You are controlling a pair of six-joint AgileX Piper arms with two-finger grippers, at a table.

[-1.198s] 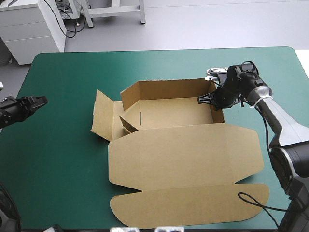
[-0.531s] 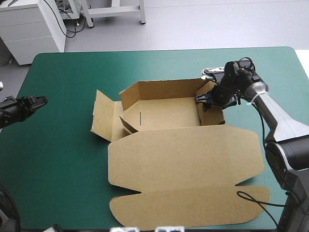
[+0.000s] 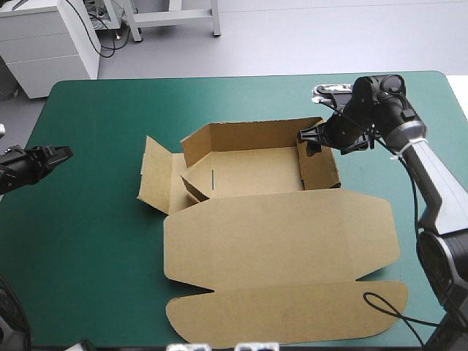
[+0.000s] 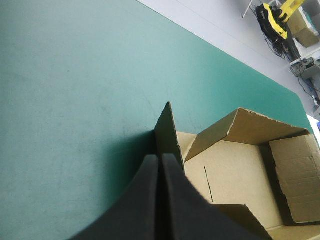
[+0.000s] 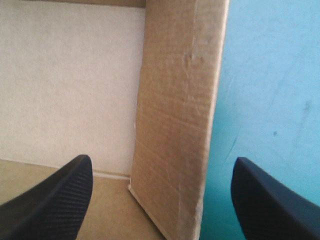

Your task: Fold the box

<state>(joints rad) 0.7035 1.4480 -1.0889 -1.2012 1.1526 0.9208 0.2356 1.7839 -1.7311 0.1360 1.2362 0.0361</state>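
At the middle of the bench (image 3: 95,241) lies the box (image 3: 256,172), its tray part toward the far edge and its lid (image 3: 285,238) spread flat toward the near edge. Its long axis runs left to right, roughly in line with the far edge, and the tray's mouth faces up. The right pincer (image 3: 310,140) hangs with fingers apart over the tray's right wall (image 3: 319,167), which stands raised between them in the right wrist view. The left pincer (image 3: 64,152), fingers pressed together, sits at the bench's left edge, well apart from the board. Nothing pins the sheet, so a sideways push on that wall would likely slide the whole box. The wall may also spring outward if untucked. The left flaps (image 3: 156,179) lie splayed, not yet raised.
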